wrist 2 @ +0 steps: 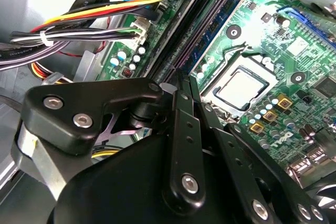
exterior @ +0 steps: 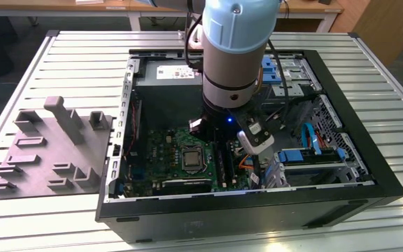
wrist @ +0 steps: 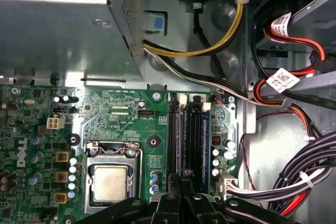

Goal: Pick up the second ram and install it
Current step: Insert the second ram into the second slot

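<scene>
One slatted table (exterior: 369,68) bears an open black computer case (exterior: 257,210); the arm (exterior: 233,58) reaches down into it over the green motherboard (wrist: 121,114); the gripper (wrist 2: 182,76) has its fingers drawn together, nothing visible between them, tips just above the memory slots (wrist: 174,135); the second ram (wrist: 208,135) appears as a dark blue strip standing in the slot farthest from the processor (wrist: 109,182), just beside those tips.

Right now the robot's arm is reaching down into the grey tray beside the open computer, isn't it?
Not quite. In the exterior view the arm reaches down into the open computer case; the grey tray lies beside it, on the exterior view's left. The first wrist view shows the tool above the memory slots.
</scene>
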Controlling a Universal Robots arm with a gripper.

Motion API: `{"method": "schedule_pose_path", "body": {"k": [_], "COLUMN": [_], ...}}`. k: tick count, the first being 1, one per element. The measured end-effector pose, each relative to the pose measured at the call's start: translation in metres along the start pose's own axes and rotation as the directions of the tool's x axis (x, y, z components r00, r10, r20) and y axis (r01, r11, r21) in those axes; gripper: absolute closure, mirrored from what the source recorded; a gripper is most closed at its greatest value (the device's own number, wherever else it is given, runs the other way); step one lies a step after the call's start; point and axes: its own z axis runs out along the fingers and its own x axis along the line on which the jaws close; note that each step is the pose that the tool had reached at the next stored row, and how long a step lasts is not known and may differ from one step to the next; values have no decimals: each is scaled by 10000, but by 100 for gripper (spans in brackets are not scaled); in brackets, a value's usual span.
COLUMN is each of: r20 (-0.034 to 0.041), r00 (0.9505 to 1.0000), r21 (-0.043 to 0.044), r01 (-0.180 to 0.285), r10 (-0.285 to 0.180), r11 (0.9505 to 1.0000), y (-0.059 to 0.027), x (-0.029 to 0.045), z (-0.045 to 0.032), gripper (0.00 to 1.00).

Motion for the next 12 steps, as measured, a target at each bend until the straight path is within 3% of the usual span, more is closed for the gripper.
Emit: {"method": "schedule_pose_path", "body": {"k": [12], "r20": [15], "r00": [9998], "r21": [9], "r01": [-197], "r10": [197], "r11": [9998], "y": [0], "x": [-6], "z": [1], "gripper": [88]}}
